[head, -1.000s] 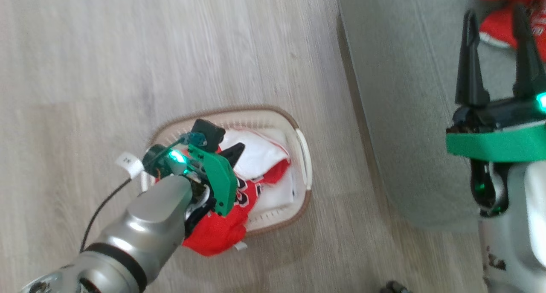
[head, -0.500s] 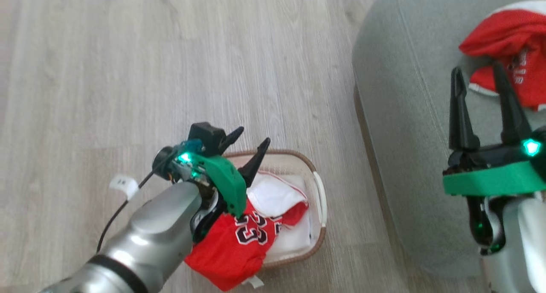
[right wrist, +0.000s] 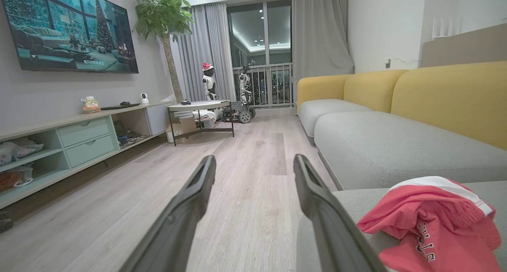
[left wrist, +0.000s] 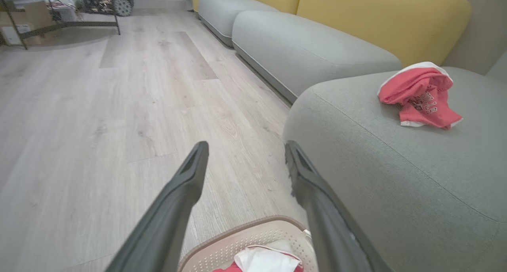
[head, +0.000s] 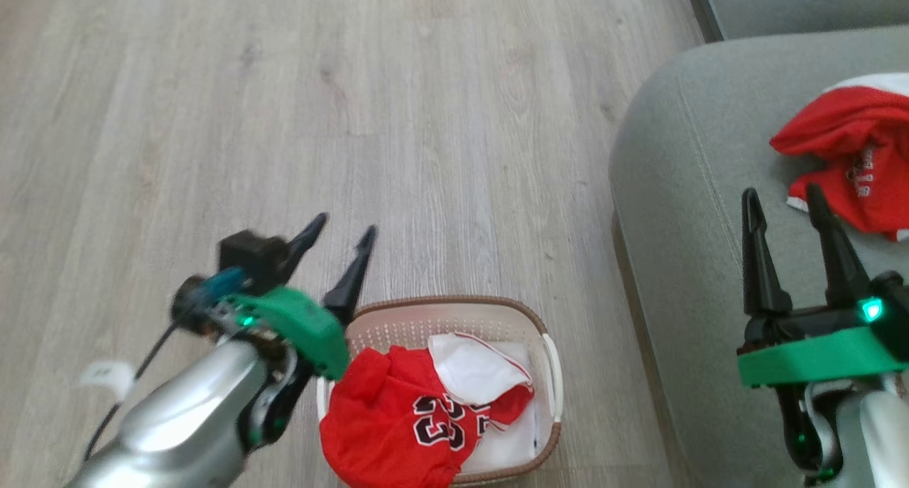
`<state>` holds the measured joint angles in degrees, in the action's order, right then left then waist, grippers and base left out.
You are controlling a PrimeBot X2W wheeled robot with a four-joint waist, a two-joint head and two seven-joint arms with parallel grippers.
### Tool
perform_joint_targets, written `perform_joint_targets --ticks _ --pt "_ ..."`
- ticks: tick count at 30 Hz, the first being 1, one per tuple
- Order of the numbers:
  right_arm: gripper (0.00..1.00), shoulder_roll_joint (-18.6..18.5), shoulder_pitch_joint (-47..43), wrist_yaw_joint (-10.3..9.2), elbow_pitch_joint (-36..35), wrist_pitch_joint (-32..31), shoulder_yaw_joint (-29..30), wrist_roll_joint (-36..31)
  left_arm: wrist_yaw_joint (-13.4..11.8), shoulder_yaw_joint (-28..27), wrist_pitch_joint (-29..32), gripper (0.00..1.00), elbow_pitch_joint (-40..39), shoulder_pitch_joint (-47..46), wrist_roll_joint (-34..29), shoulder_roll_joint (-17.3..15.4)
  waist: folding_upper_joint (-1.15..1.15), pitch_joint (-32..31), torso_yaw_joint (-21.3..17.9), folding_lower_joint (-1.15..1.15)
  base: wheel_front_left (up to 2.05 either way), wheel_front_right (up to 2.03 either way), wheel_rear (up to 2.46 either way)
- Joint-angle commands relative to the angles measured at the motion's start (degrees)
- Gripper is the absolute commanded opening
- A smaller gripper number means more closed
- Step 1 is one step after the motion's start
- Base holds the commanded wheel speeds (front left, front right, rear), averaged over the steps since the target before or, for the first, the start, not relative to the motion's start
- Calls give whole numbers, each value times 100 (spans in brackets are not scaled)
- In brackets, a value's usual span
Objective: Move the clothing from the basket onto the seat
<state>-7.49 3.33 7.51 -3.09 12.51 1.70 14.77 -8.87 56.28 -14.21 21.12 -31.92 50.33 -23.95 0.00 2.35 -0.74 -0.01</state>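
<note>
The cream basket (head: pixel 454 302) stands on the wood floor beside the grey-green seat (head: pixel 682 225). Crumpled clothing (head: pixel 398 417), red with a black number and white lining, fills the basket and hangs over its near rim. Another red jersey (head: pixel 852 161) lies on the seat. My left gripper (head: pixel 346 224) is open and empty, raised above the basket's far left corner. In the left wrist view its fingers (left wrist: pixel 190 185) frame the floor, with the basket (left wrist: pixel 245 228) just below. My right gripper (head: pixel 781 191) is open and empty over the seat, just short of the jersey (right wrist: pixel 435 220).
More grey cushions (left wrist: pixel 301 46) with yellow backrests (right wrist: pixel 447 97) continue the sofa beyond the seat. Across the wood floor (head: pixel 355 104) stand a low console (right wrist: pixel 79 137) under a wall screen, a round side table (right wrist: pixel 200 105), a potted tree and small robots by the window.
My left gripper has opened and lifted out of the basket, up and to the left, leaving the red jersey there. The head camera has tilted, bringing more floor and seat into view.
</note>
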Motion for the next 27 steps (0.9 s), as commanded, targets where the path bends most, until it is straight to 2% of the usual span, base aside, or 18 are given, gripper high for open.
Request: perform_joint_targets --ticks 1,6,7,10,13,16,20,27 --pt "100 -80 34 -2 -228 -40 -90 48 -184 -377 -65 100 -434 -45 53 -372 0 -80 71 1 0 0 0" --pt "100 -73 -141 -2 -270 -49 -69 65 -685 -804 -73 100 -1320 430 69 -852 0 -165 154 1 0 0 0" --pt "100 -73 -141 -2 -270 -49 -69 65 -685 -804 -73 100 -1320 430 69 -852 0 -165 154 1 0 0 0" --pt "100 -72 -212 -2 -298 -58 -53 71 -970 -1090 -76 100 -1809 719 -19 -1051 0 -206 189 1 0 0 0" --pt "100 -64 -274 -2 -321 -57 -41 81 -1225 -1488 -77 100 -2250 1059 -162 -1149 0 -247 213 1 0 0 0" --pt "100 -42 -324 -2 -329 -43 6 81 -1400 -1901 -77 100 -2594 1459 -361 -1113 0 -249 217 1 0 0 0" --pt "100 16 -346 -2 -336 -10 102 86 -1483 -2351 -78 100 -2836 1996 -616 -1000 0 -235 206 1 0 0 0" --pt "100 27 -370 -2 -348 7 249 31 -1252 -2784 -78 100 -2834 2472 -900 -836 0 -191 202 1 0 0 0"
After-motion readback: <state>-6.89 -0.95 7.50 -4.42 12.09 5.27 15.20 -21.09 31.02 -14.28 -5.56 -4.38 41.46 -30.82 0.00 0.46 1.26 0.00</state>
